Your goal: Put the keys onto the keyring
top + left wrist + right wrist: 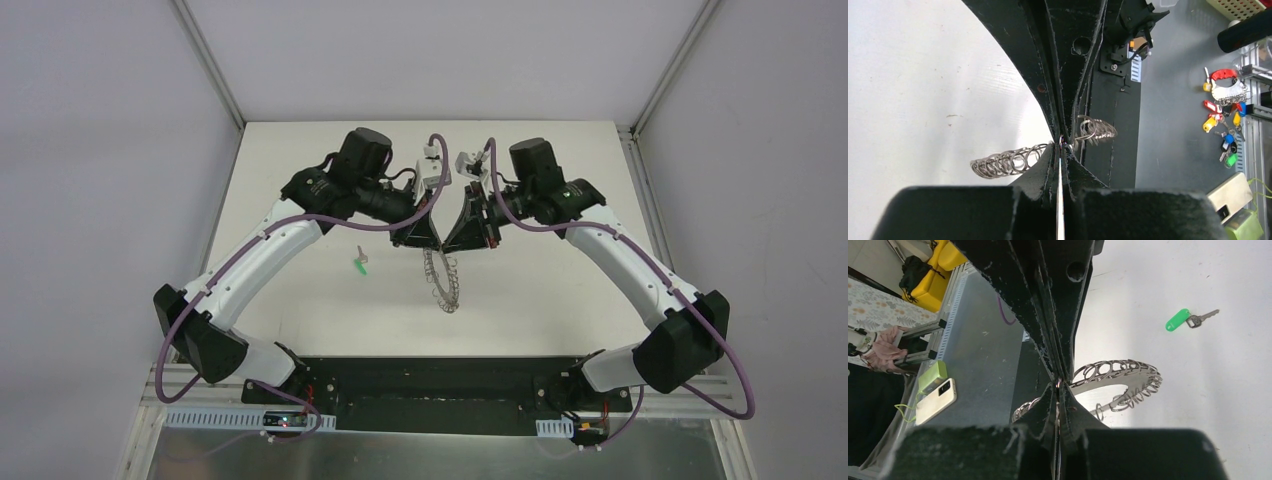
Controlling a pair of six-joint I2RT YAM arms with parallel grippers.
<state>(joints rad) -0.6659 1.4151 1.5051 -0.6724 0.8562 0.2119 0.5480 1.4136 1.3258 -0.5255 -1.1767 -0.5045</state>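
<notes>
The keyring (443, 283), a flat grey metal ring fringed with wire loops, hangs edge-on between both grippers over the middle of the table. My left gripper (421, 238) is shut on its rim, and in the left wrist view the loops (1003, 161) stick out either side of the left gripper (1061, 146). My right gripper (466, 238) meets it tip to tip and is shut on the same stretch of rim. In the right wrist view the keyring (1143, 380) curves away from the right gripper (1058, 385). The key (361, 265) with its green head (1178, 320) lies on the table left of the ring, apart from both grippers.
The black base plate (430, 385) runs along the near table edge. Off the table lie a bunch of coloured keys (1223, 115), a phone (935, 400) and a green box (932, 376). Metal frame posts (210, 60) flank the white table (300, 180).
</notes>
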